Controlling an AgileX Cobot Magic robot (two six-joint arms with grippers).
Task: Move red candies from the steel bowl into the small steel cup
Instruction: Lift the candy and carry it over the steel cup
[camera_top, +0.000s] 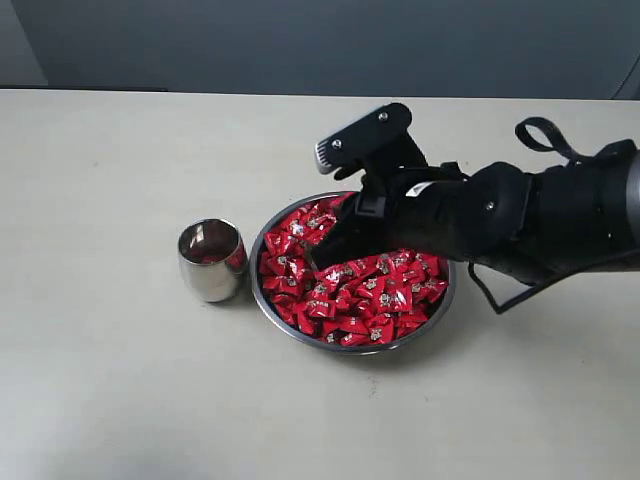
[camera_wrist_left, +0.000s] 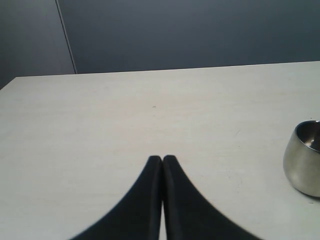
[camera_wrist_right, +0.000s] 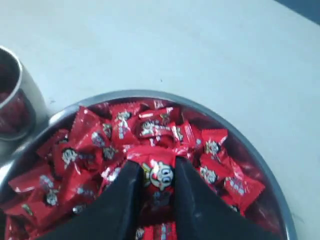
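The steel bowl (camera_top: 272, 312) (camera_wrist_right: 272, 180) sits mid-table, heaped with red candies (camera_top: 370, 295) (camera_wrist_right: 95, 140). My right gripper (camera_top: 322, 252) (camera_wrist_right: 157, 169) is raised above the bowl. Its jaws are shut on one red candy (camera_wrist_right: 159, 172), which fills the gap between the fingers. The small steel cup (camera_top: 211, 260) (camera_wrist_left: 304, 162) (camera_wrist_right: 11, 100) stands upright just left of the bowl, with red showing inside it. My left gripper (camera_wrist_left: 162, 159) is shut with nothing in it, high over bare table, the cup off to one side of it.
The pale table (camera_top: 110, 380) stretches all round the bowl and cup. A dark blue-grey wall (camera_top: 300, 40) runs along the table's far edge. The right arm's black sleeve (camera_top: 560, 215) lies over the bowl's right side.
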